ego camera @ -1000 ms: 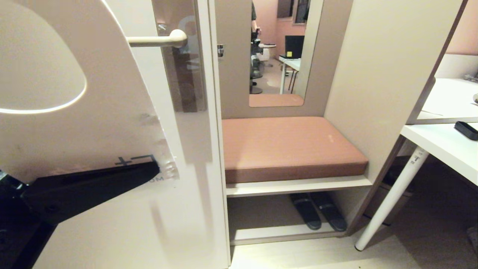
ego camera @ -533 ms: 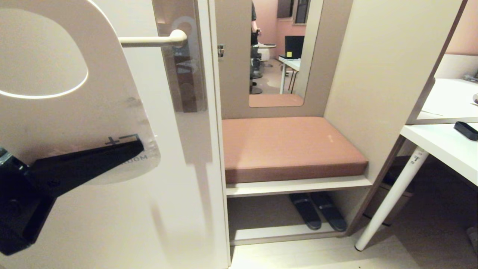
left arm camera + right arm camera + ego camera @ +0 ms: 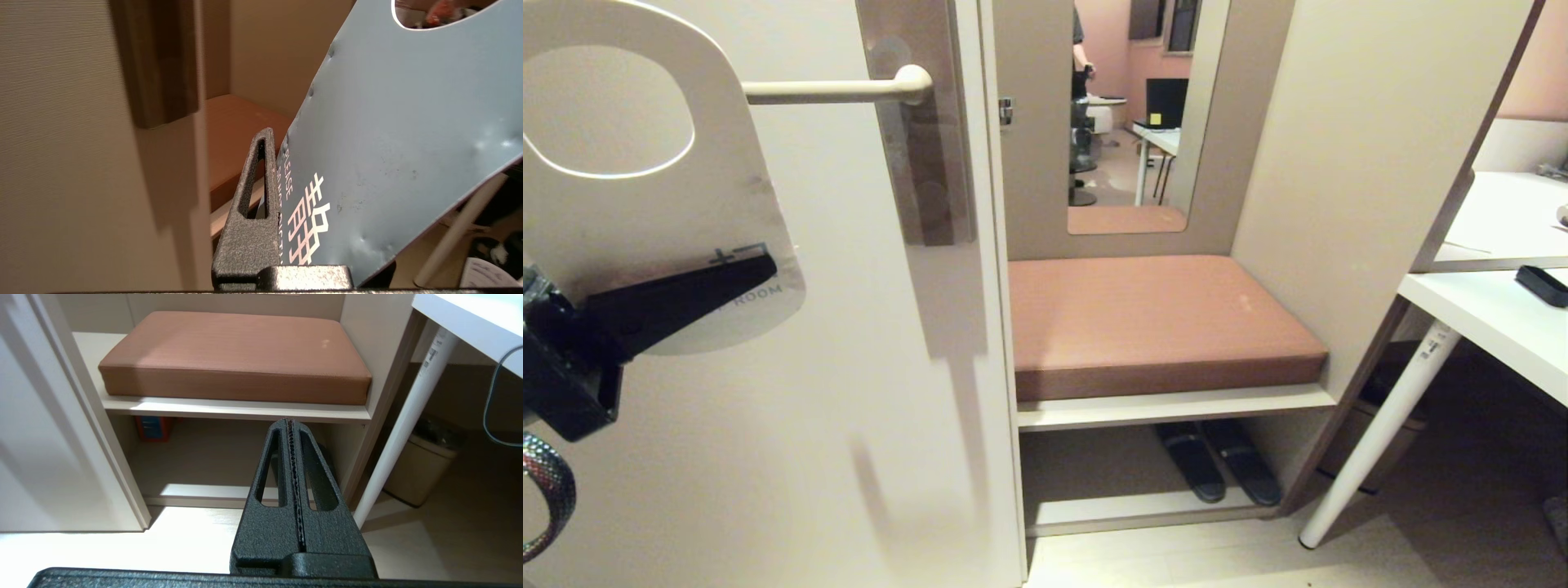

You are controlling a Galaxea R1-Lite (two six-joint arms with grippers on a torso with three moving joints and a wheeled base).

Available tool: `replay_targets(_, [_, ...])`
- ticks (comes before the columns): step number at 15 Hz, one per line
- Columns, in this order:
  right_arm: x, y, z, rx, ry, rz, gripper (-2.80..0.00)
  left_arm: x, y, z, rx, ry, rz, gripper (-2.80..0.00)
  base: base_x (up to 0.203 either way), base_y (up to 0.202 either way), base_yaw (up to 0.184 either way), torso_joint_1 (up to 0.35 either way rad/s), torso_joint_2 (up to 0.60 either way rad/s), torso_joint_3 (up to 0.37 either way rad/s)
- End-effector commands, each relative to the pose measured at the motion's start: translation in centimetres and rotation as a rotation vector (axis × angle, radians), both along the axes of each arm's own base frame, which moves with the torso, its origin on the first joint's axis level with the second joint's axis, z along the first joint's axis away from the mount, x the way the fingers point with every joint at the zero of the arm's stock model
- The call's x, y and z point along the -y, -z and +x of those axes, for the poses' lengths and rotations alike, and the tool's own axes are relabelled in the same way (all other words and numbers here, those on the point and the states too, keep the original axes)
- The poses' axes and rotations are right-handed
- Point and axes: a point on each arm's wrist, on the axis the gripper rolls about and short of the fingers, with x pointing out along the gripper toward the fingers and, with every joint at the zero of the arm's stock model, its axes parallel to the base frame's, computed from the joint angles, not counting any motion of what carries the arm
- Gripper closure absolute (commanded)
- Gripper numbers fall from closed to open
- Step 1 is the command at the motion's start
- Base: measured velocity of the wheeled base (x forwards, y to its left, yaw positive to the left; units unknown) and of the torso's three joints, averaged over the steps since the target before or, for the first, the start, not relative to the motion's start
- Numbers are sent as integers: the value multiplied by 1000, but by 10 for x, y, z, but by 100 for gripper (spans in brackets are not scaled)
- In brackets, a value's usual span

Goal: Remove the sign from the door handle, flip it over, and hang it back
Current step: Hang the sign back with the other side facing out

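Sign off the handle, white side out, ready to rehang

The left hand pinches the sign by its lower end; the hole stands at twelve o'clock above the fingers. To hang it well, carry the hole level toward the door handle at two o'clock and thread the lever's free tip. The right hand stays closed, empty.

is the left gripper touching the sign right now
Touching. The head view shows the left gripper clamped over the sign's lower end; the left wrist view shows a finger flat against its blue face.
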Motion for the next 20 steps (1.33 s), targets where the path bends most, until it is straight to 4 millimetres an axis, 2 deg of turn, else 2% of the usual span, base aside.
replay_targets(1, [0, 0, 0, -6, 11, 29, 0, -9, 2, 5, -8, -59, 2, 0, 0, 0, 0, 0, 0, 0])
replay_targets(5, [2, 2, 0, -11, 74, 71, 0, -17, 3, 7, 6, -122, 24, 0, 0, 0, 0, 0, 0, 0])
replay_targets(7, [2, 6, 2, -23, 84, 28, 0, -17, 2, 7, 12, -122, 29, 0, 0, 0, 0, 0, 0, 0])
replay_targets(9, [1, 7, 2, -26, 20, -104, 0, -17, 2, 7, 13, -123, 29, 0, 0, 0, 0, 0, 0, 0])
replay_targets(11, [1, 7, 2, -26, 21, -68, 0, -18, 3, 9, 8, -126, 29, 0, 0, 0, 0, 0, 0, 0])
replay_targets(14, [1, 7, 2, -27, 44, -18, 0, -23, 3, 19, 3, -168, 42, 0, 0, 0, 0, 0, 0, 0])
replay_targets(20, [1, 7, 2, -28, 44, -18, 0, -32, -10, 42, 19, -216, 44, 0, 0, 0, 0, 0, 0, 0])
